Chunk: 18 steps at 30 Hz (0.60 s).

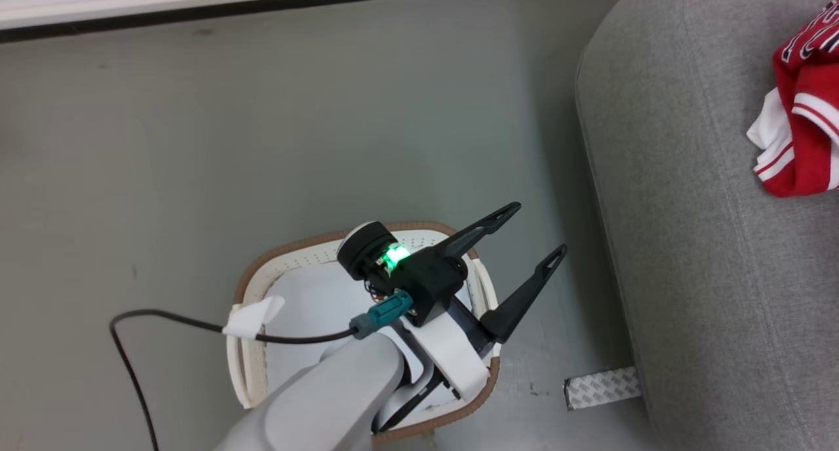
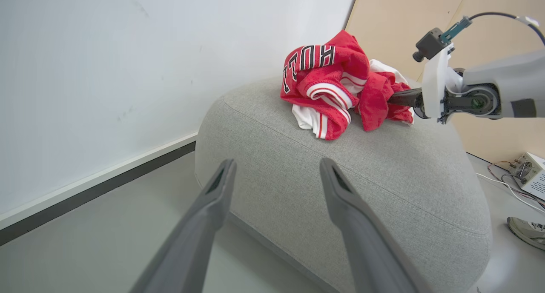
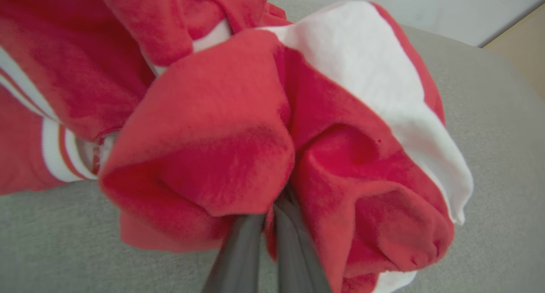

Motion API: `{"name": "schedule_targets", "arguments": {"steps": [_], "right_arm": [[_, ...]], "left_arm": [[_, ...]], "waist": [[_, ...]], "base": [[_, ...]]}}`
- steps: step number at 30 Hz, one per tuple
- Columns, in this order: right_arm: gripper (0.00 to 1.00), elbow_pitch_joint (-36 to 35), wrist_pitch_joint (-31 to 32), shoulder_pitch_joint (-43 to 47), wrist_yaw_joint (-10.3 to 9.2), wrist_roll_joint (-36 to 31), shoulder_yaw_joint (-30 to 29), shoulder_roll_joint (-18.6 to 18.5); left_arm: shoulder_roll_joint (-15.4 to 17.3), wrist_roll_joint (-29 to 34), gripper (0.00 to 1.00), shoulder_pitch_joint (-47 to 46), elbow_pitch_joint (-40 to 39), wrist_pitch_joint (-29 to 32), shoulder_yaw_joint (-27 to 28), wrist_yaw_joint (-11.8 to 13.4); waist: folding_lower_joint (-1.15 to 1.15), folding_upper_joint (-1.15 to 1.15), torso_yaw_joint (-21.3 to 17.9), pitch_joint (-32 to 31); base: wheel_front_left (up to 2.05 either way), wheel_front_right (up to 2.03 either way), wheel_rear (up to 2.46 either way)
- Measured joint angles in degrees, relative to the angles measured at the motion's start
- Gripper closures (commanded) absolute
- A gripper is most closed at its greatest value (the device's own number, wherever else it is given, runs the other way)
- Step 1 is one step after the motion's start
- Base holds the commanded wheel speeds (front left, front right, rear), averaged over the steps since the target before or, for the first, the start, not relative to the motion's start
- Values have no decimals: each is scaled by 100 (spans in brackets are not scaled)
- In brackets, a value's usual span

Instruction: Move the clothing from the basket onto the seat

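The red clothing (image 2: 332, 80) with white stripes and black-and-white lettering lies bunched on top of the grey seat (image 2: 340, 165). My right gripper (image 3: 270, 212) is shut on a red fold of the clothing (image 3: 238, 127), its fingers buried in the fabric just above the seat (image 3: 489, 114). In the head view the clothing (image 1: 803, 130) shows at the right edge, on the seat (image 1: 688, 208). My left gripper (image 1: 537, 229) hangs open and holds nothing, over the right side of the white basket (image 1: 275, 251), whose visible bottom is bare and pale. Its fingers (image 2: 213, 199) point at the seat's side.
The basket stands on grey floor just left of the seat. A strip of silver tape (image 1: 602, 387) lies on the floor by the seat's base. A white wall with a dark baseboard (image 1: 196, 8) runs behind. A small electronics box (image 2: 530, 173) and a shoe (image 2: 526, 231) sit beyond the seat.
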Motion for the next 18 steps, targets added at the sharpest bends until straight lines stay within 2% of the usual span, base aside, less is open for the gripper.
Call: {"name": "schedule_targets", "arguments": {"steps": [1,2,3,4,8,12,18], "right_arm": [[91,0,0,0,0,0,0,0],[54,70,34,-18,0,96,207,5],[4,90,53,-25,0,103,310,7],[0,87,59,-31,0,125,425,5],[0,74,178,-18,0,302,929,-65],[0,-27,153,-3,0,390,1307,-314],[0,-563,-75,-14,0,397,1671,-415]], "left_arm": [[0,0,0,0,0,0,0,0],[-8,-38,0,31,44,-18,18,1],[-10,-55,0,65,71,-19,23,10],[-14,-80,0,120,96,-21,35,14],[-11,-178,0,350,194,-38,146,47],[49,-332,0,623,187,-48,326,120],[240,-485,0,1148,22,-55,744,290]], "waist": [[0,0,0,0],[0,0,-15,-115],[0,0,-25,-186],[0,0,-39,-266],[0,0,-101,-644],[-1,0,-154,-1125],[-2,0,-191,-1944]], "base": [[0,0,0],[0,0,0],[0,0,0],[0,0,0],[0,0,0],[0,0,0],[0,0,0]]}}
